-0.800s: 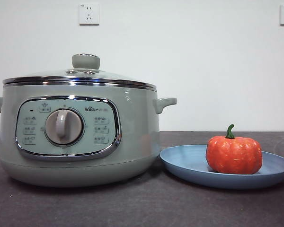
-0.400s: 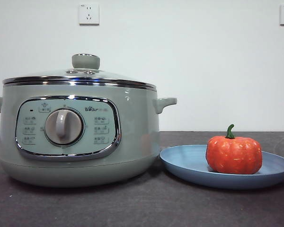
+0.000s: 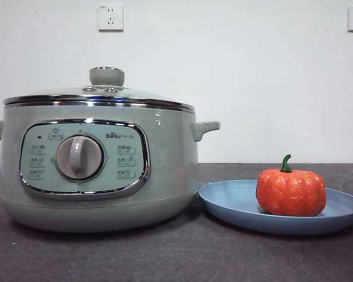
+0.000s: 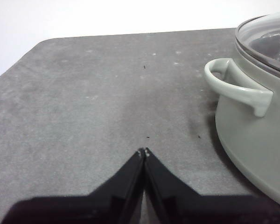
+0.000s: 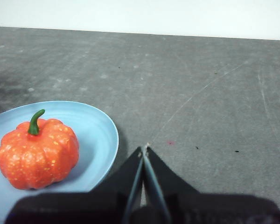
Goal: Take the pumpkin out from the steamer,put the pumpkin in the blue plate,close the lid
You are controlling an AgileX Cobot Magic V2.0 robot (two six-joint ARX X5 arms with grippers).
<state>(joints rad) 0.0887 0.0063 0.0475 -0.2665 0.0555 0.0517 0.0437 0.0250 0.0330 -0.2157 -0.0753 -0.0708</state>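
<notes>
The orange-red pumpkin with a green stem sits upright in the blue plate at the right of the front view; both also show in the right wrist view, the pumpkin in the plate. The sage-green steamer stands at the left with the glass lid resting on its rim. The left wrist view shows the steamer's side handle and the lid's edge. My left gripper is shut and empty beside the steamer. My right gripper is shut and empty beside the plate.
Dark grey tabletop under everything. A white wall behind with two sockets. The table's rounded corner shows in the left wrist view. No arm shows in the front view.
</notes>
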